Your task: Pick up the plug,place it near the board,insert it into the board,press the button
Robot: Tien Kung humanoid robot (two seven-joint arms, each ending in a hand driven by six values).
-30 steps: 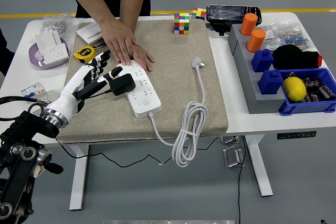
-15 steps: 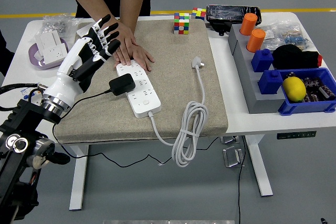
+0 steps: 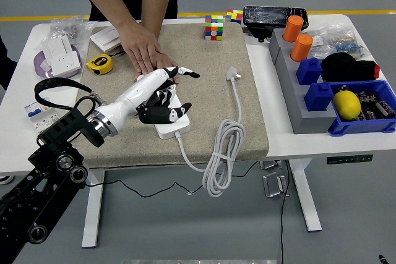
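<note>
A white power strip (image 3: 171, 127) lies on the beige mat (image 3: 247, 122), mostly covered by my left hand (image 3: 179, 94). That hand hovers low over the strip, its index finger stretched out and the other fingers loosely bent, holding nothing. The black plug seen earlier in the strip is hidden under the hand. The strip's own white plug (image 3: 232, 74) lies loose on the mat, its cable coiled (image 3: 221, 153) over the front edge. A person's hand (image 3: 143, 51) rests flat on the strip's far end. My right hand is out of view.
A yellow tape measure (image 3: 99, 63) and a purple bowl (image 3: 44, 69) holding a white socket sit at the left. A colour cube (image 3: 214, 28) stands at the mat's far edge. At the right are a grey rack (image 3: 291, 91) with orange cylinders and a blue bin (image 3: 371, 122) holding a lemon.
My left hand let go of the black plug in the strip, rose to the far left, then swung down and right over the strip. The person's hand stayed put.
</note>
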